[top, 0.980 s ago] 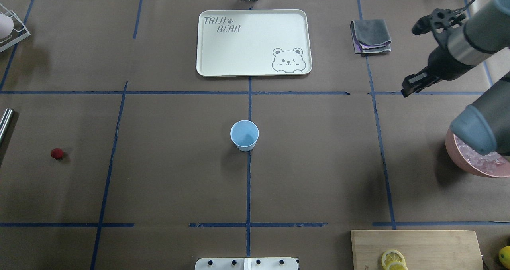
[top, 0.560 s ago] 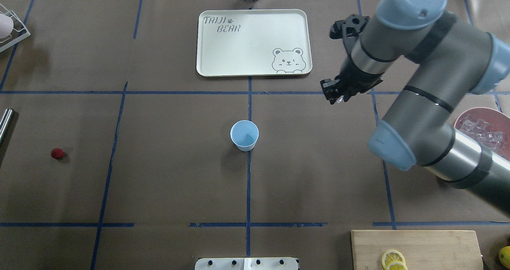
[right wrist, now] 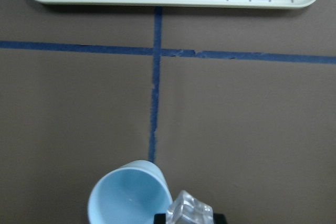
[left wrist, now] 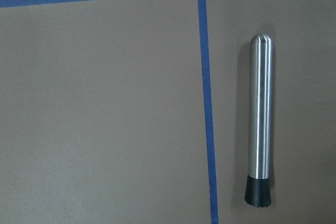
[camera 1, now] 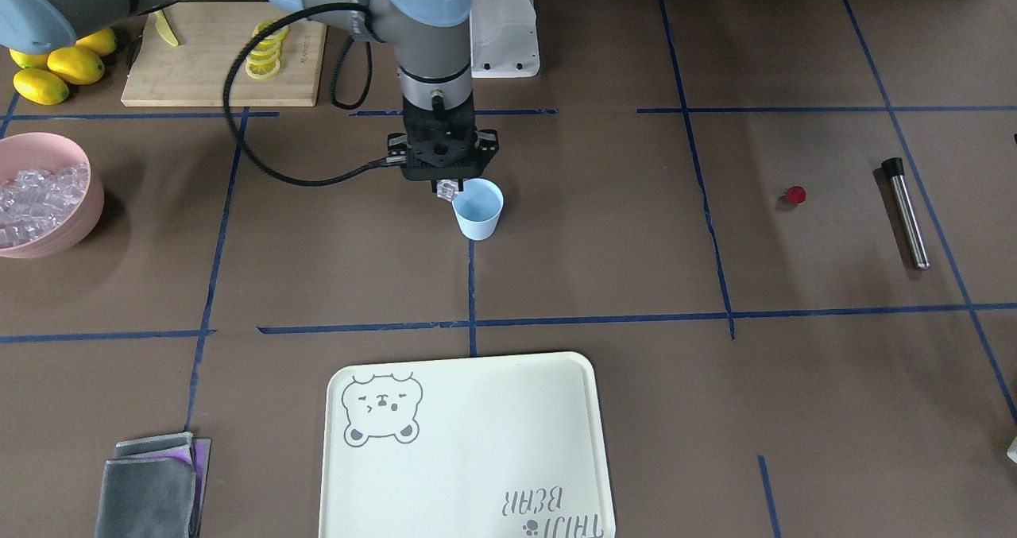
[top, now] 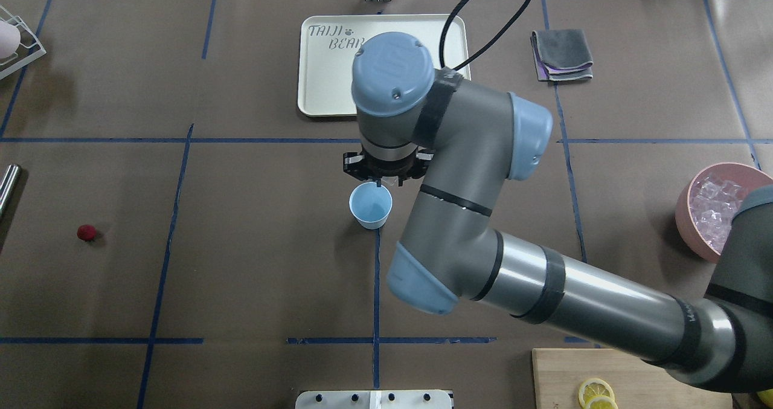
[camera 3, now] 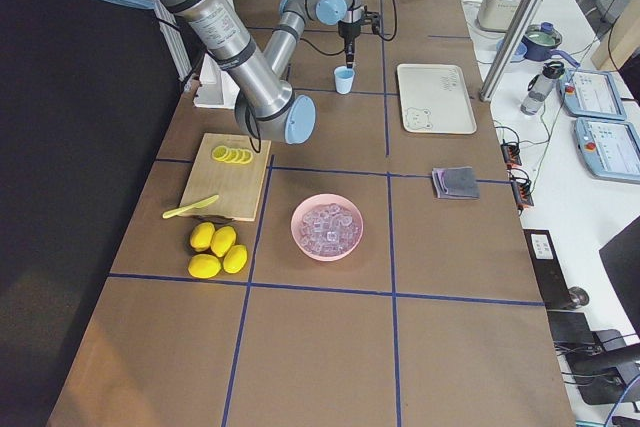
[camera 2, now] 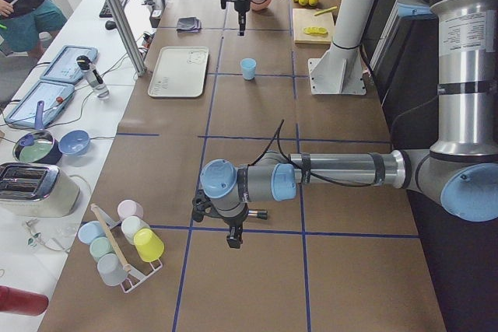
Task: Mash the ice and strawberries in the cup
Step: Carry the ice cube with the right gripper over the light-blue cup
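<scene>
The right arm has swung over from the pink bowl (camera 1: pixel 94 192) to the middle of the desk (camera 1: pixel 636 284), and now the right pincer (camera 1: pixel 447 191) hangs just by the rim of the blue cup (camera 1: pixel 478 212), pinching one ice cube (right wrist: pixel 190 212). The cup looks empty inside, so I think this cube gets dropped in next, once it sits over the mouth. The red strawberry (camera 1: pixel 794 195) lies far off on the desk, and I cannot tell if the left pincer (camera 2: pixel 233 242) is spread or pressed together
</scene>
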Motion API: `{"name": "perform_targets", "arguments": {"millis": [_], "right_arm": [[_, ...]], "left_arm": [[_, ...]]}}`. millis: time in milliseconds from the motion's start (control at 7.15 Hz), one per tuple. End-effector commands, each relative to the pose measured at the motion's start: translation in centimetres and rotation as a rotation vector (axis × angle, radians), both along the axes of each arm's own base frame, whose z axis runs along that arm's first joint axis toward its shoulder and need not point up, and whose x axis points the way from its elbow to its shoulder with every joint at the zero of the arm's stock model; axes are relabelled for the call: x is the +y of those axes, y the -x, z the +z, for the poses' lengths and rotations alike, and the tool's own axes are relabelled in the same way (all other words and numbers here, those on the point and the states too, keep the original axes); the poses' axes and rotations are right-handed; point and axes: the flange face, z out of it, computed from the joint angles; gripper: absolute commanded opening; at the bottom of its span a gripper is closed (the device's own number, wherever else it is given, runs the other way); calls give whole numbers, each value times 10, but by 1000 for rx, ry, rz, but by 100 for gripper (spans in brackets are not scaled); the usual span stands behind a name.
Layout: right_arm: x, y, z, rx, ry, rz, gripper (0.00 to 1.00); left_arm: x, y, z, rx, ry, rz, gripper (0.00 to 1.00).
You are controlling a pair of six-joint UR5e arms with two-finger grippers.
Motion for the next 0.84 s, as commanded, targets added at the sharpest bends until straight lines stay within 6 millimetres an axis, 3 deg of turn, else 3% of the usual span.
{"name": "perform_targets", "arguments": {"millis": [0, 140, 280, 420, 560, 700], "right_arm": [[21, 32, -6, 17, 10, -10, 0], [23, 35, 0, 24, 13, -16, 0], [23, 35, 0, 24, 2, -29, 6], [23, 37, 0, 24, 4, -27, 73], [22, 37, 1, 26, 3, -29, 99], [20, 36, -2, 8, -11, -29, 99]], "left_arm": [[0, -2, 3, 0, 6, 5, 100], [0, -5, 3, 1, 7, 11, 100], [0, -7, 3, 1, 7, 15, 100], [0, -7, 3, -1, 9, 14, 100], [0, -8, 3, -1, 9, 16, 100], [0, -8, 4, -1, 11, 16, 100]]}}
